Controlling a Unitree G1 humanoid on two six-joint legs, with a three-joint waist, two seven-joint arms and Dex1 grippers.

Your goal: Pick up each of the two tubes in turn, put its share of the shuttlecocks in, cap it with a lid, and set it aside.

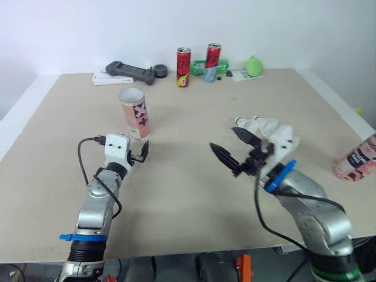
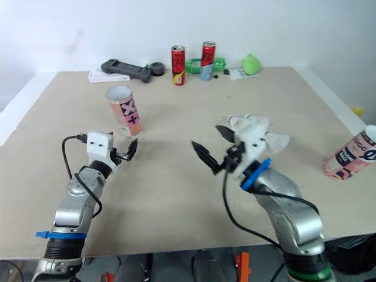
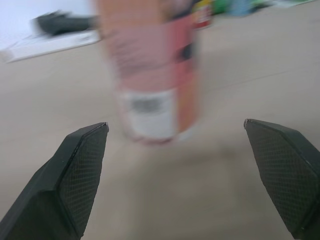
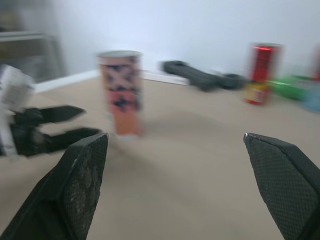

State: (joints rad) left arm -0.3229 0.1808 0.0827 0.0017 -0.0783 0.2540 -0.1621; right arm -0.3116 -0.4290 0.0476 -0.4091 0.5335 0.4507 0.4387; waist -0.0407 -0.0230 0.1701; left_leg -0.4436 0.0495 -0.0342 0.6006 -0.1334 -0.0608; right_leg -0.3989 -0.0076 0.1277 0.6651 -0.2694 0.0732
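Fingers apart, the left gripper (image 1: 143, 153) faces the upright open tube (image 1: 135, 113) just ahead, apparently lining up to grasp it, while the right gripper (image 1: 224, 138), also spread and empty, hovers near the shuttlecocks (image 1: 259, 124).

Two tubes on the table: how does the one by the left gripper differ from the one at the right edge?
Pose: the left tube stands upright, and so does the right tube.
Place: the left tube sits just ahead of the left gripper, lined up between its open jaws. The right tube lies well off to the side of the right gripper.
Both carry a similar pink printed wrap.
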